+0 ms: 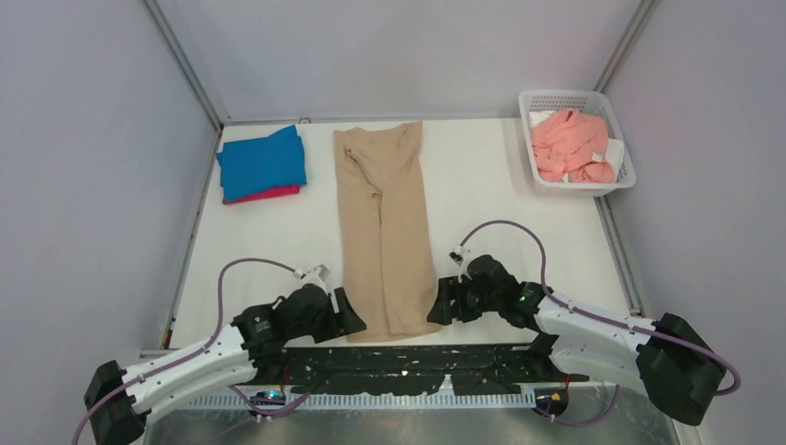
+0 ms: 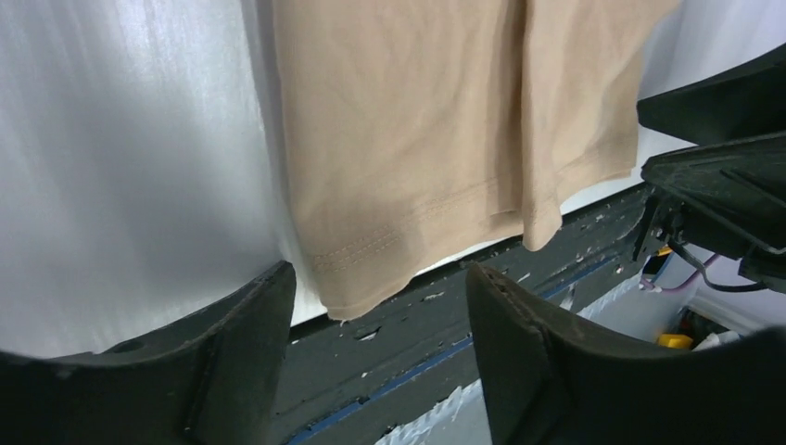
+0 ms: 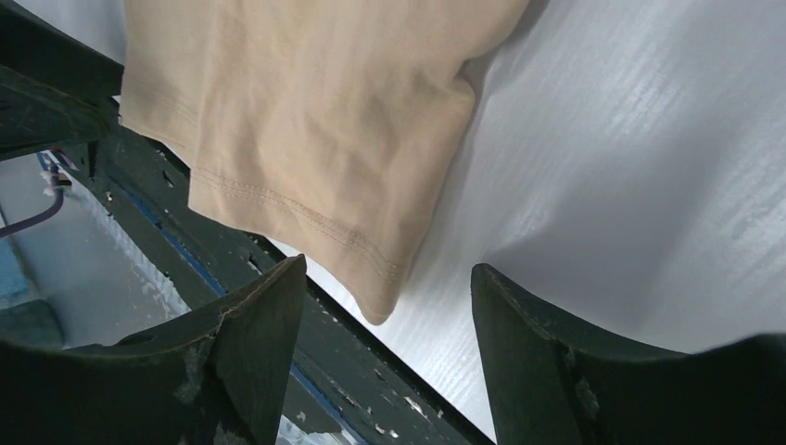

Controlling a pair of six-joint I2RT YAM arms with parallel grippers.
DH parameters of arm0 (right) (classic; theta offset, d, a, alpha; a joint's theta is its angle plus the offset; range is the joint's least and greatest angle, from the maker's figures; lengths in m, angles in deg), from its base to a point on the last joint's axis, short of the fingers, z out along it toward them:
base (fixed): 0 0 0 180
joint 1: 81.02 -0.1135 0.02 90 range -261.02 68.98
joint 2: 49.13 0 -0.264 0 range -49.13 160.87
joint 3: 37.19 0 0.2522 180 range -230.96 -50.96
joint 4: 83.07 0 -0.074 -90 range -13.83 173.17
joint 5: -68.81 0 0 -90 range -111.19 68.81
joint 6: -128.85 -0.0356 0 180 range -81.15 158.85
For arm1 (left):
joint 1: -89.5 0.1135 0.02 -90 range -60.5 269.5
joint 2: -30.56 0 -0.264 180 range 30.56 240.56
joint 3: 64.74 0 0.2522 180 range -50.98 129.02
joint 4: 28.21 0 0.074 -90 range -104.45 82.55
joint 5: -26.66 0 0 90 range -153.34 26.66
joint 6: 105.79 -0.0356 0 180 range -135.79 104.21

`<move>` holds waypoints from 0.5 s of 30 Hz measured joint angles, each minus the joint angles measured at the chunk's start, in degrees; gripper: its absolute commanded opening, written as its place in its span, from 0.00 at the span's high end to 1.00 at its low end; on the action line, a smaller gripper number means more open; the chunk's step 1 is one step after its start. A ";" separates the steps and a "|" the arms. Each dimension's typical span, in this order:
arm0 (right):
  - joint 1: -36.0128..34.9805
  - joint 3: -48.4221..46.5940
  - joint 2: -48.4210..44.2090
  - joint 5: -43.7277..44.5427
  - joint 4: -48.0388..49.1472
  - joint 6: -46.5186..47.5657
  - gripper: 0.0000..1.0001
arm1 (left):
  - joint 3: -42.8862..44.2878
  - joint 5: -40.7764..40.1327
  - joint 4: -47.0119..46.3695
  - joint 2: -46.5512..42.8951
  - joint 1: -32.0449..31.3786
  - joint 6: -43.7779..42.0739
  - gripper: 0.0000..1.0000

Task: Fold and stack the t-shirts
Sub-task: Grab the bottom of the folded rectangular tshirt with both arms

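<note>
In the basket (image 1: 565, 94), pink t-shirt (image 1: 573, 146), overhead only, tan t-shirt (image 1: 382, 232) throughout

no readable text, labels, numbers, signs

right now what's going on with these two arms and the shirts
Two robot arms are folding t-shirts. The tan-beige t-shirt lies on the table folded into a long strip. The left gripper and right gripper sit open at its near hem corners, gripping nothing. At the far left, a folded bright blue t-shirt lies on the magenta-red t-shirt. The salmon pink t-shirt is crumpled in the white mesh basket.
</note>
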 measured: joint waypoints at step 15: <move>0.00 0.48 4.28 -3.43 6.10 -2.47 0.40 | 0.17 0.22 -2.05 8.31 -1.95 6.69 0.91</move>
